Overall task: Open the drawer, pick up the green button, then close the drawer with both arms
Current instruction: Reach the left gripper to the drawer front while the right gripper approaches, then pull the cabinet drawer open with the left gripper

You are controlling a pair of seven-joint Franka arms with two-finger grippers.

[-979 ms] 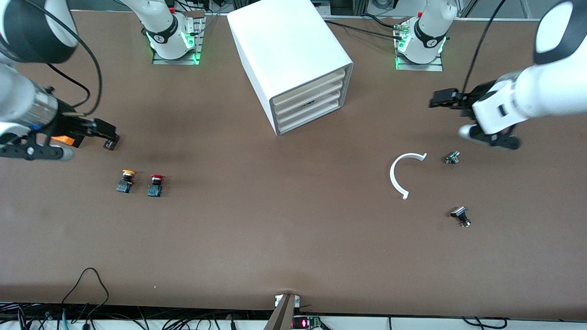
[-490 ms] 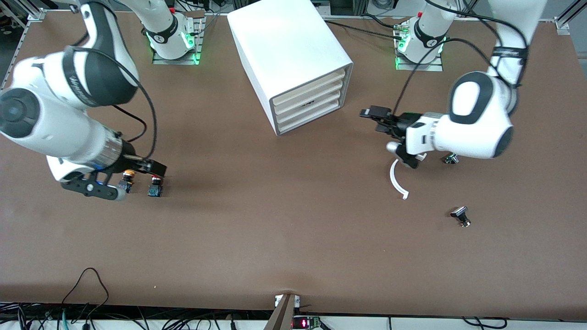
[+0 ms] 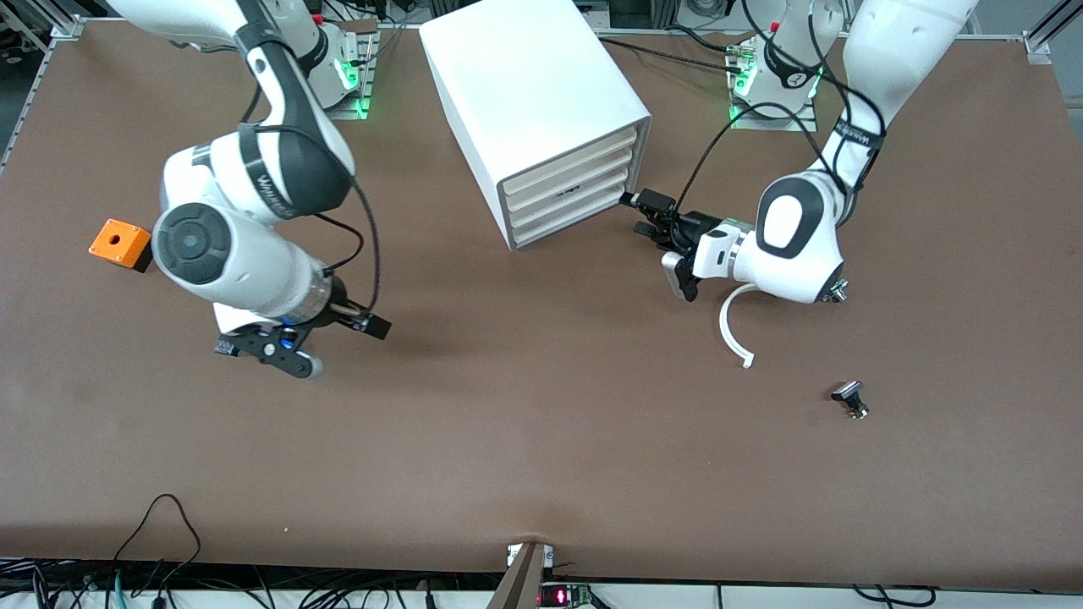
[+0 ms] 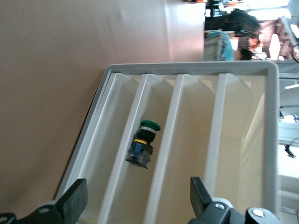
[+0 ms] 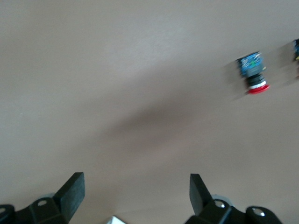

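The white cabinet stands at the table's robot side, and its four cream drawer fronts look pushed in. The green-capped button lies in the drawer second up from the table. In the front view it is only a dark mark at that drawer's front. My left gripper is open and empty just in front of the drawer fronts, and the left wrist view shows it facing them. My right gripper is open and empty over bare table, as the right wrist view shows.
An orange box sits toward the right arm's end. The red-capped button lies on the table beside the right gripper. A white C-shaped piece and a small black part lie toward the left arm's end.
The left gripper has swung in to the cabinet's drawer fronts. The right gripper has moved past the red and yellow buttons toward the table's middle. The orange box is uncovered.
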